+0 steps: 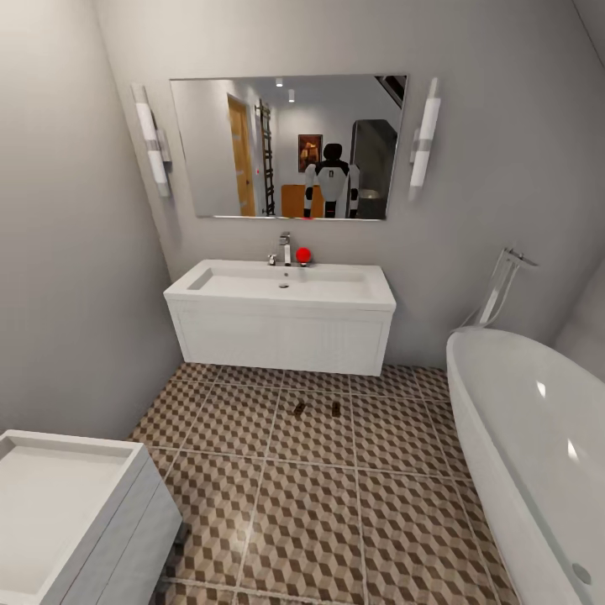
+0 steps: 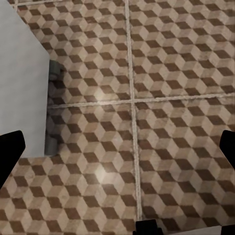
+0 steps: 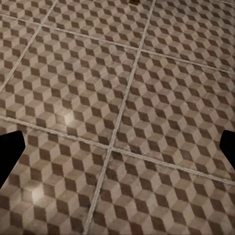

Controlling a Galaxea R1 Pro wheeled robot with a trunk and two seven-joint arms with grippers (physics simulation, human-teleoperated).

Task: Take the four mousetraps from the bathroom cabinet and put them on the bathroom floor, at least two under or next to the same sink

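Observation:
Two small brown mousetraps (image 1: 299, 409) (image 1: 335, 409) lie side by side on the cube-patterned bathroom floor (image 1: 319, 504), just in front of the white wall-hung sink (image 1: 281, 284) with its chrome tap. The edge of one mousetrap (image 3: 136, 2) shows far ahead in the right wrist view. My left gripper (image 2: 117, 152) hangs open over bare tiles, with nothing between its dark fingertips (image 2: 10, 152). My right gripper (image 3: 117, 149) is also open and empty above the tiles. The cabinet is out of view, apart from an orange-brown wooden front reflected in the mirror behind my own reflection.
A small white drawer unit (image 1: 59, 504) stands at the near left, and its side (image 2: 22, 78) is close to my left gripper. A rounded white bathtub (image 1: 538, 454) lines the right side. A mirror (image 1: 290, 147) hangs above the sink, where a red object (image 1: 303, 255) sits by the tap.

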